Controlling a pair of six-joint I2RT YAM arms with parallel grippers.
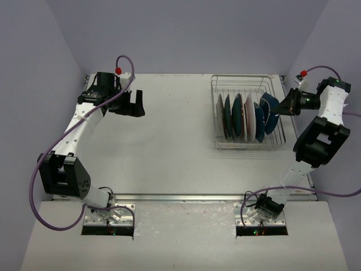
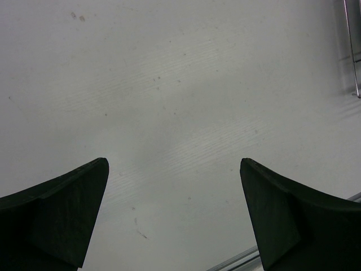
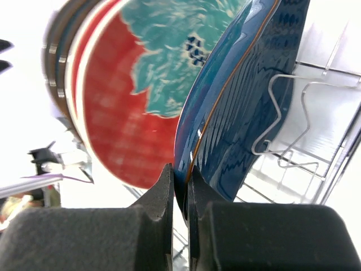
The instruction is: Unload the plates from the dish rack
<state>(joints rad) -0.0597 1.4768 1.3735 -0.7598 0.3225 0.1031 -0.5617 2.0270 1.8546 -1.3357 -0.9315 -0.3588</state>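
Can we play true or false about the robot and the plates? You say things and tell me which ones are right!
1. The right gripper is pinching the rim of the dark blue dish. True.
2. The left gripper is holding a plate. False: it is open and empty, above the bare table.
3. The plates stand on edge in the dish rack. True.
4. The dish rack sits on the left side of the table. False: it is on the right side.
5. The plate next to the dark blue dish is all yellow. False: the red-and-teal plate is its neighbour.
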